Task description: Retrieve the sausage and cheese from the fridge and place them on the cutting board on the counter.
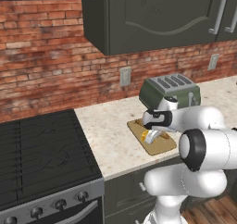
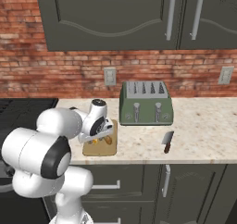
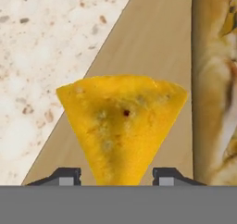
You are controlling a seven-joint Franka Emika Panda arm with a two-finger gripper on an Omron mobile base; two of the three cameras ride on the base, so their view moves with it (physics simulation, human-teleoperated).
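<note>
- Small bright yellow cheese wedge [image 3: 122,126], centre of the hand view, on the light-brown wooden cutting board [image 3: 152,42].
- Two-finger gripper [image 3: 116,176] at bottom: tips either side of the wedge, slightly apart, gaps visible, not clamping.
- Tan-orange food [image 3: 215,84] at right edge.
- Beige speckled counter [image 3: 41,56] at upper left.

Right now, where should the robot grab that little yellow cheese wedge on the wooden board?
Probably across the narrow pointed end of the yellow cheese wedge, coming straight down from above. It lies on the light-brown wooden cutting board, and its tapering sides fit between the gripper fingertips.
</note>
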